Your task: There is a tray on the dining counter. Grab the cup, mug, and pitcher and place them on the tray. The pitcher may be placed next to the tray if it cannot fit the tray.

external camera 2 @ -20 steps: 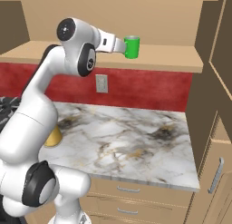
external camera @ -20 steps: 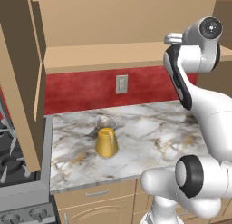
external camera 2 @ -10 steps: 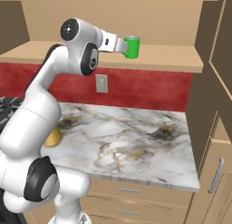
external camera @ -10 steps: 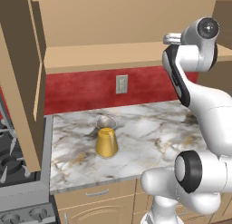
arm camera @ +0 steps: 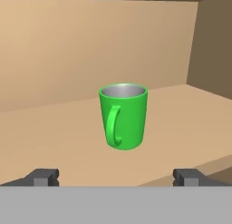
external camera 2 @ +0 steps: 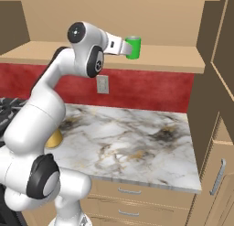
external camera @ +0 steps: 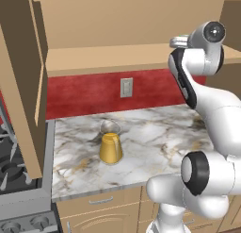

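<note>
The green mug (arm camera: 123, 116) stands upright on a tan wooden shelf (arm camera: 54, 141), its handle turned toward the hand camera. My gripper (arm camera: 116, 177) is open just in front of it, one fingertip (arm camera: 45, 177) on each side, not touching it. From the right base view the mug (external camera 2: 133, 47) sits at the shelf's front edge with my gripper (external camera 2: 126, 47) level with it. The amber glass pitcher (external camera: 111, 145) stands on the marble top below, and part of the pitcher (external camera 2: 55, 139) peeks from behind my arm. The tray, the cup and the dining counter are out of view.
The marble top (external camera: 155, 142) sits on tan cabinet drawers, with a red backsplash and a wall outlet (external camera: 126, 87) behind. An open cabinet door (external camera: 23, 86) hangs at the left above a stove (external camera: 9, 166). A tall cabinet side (external camera 2: 210, 92) closes the right.
</note>
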You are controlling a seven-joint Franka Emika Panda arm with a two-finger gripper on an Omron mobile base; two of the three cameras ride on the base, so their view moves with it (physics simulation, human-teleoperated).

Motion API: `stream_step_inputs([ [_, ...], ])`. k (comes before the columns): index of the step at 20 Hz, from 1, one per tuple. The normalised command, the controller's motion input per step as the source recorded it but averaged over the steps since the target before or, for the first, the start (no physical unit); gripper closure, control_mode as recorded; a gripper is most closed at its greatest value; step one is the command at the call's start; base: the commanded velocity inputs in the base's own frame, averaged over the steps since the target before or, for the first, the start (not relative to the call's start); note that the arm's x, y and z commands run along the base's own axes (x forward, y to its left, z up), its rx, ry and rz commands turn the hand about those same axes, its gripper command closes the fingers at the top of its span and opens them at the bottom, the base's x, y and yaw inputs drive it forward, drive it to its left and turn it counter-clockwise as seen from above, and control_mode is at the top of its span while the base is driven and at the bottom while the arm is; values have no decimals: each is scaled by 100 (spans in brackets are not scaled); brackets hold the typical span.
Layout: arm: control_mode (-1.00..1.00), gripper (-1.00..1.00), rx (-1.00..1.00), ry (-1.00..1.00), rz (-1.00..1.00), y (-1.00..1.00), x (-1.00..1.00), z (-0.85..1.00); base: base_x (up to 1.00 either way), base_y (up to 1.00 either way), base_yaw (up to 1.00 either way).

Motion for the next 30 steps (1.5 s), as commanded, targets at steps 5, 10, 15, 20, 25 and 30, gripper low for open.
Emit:
stream_step_inputs([
  [5,-100,-100,0,0,0,-1,24,-6,0,0,0],
  [10,-100,-100,0,0,0,0,26,-1,0,0,0],
  [15,-100,-100,0,0,0,0,20,0,0,0,0],
  [20,-100,-100,0,0,0,0,19,0,0,0,0],
  [25,-100,-100,0,0,0,-3,13,0,0,0,0],
  [30,-100,-100,0,0,0,-4,9,0,0,0,0],
])
